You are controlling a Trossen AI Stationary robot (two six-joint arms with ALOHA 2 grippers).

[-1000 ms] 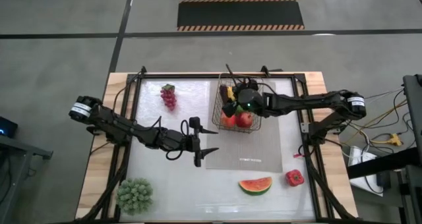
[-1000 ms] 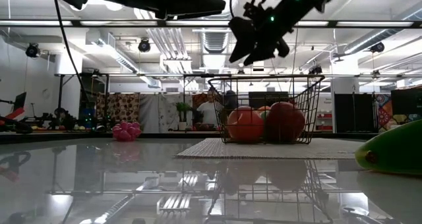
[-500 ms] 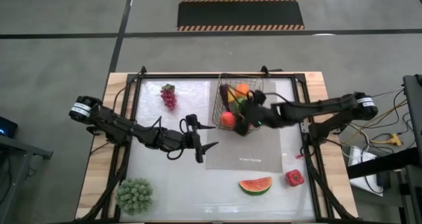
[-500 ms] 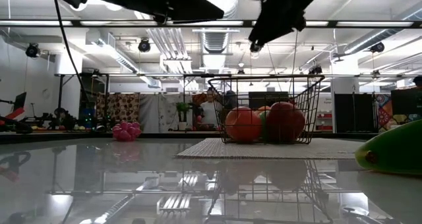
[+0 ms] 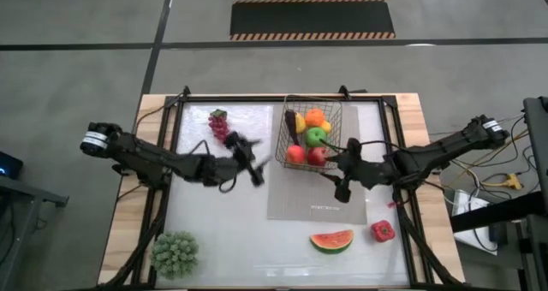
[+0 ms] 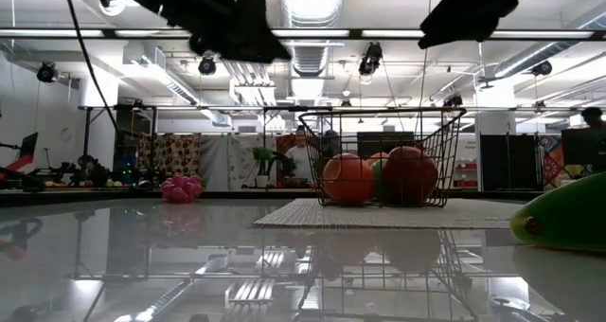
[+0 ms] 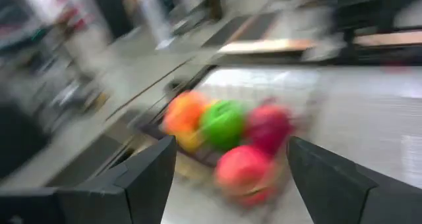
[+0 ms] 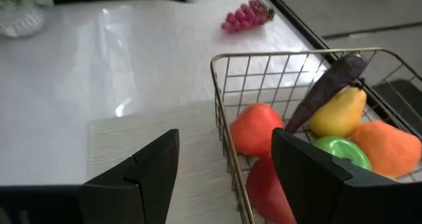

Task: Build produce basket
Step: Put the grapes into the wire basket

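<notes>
Right tool (image 5: 340,181) has left basket (image 5: 309,136), empty.

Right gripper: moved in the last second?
Yes. The right gripper was over the basket; now it is clear of it, over the mat, empty, jaws apart.

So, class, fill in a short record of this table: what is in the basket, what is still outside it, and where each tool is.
basket: on the grey mat, holds red apples, green apple, orange, pear, eggplant
outside: grapes, watermelon slice, red pepper, green bushy item
left tool: open, empty, between grapes and basket
right tool: open, empty, over the mat beside the basket
</notes>
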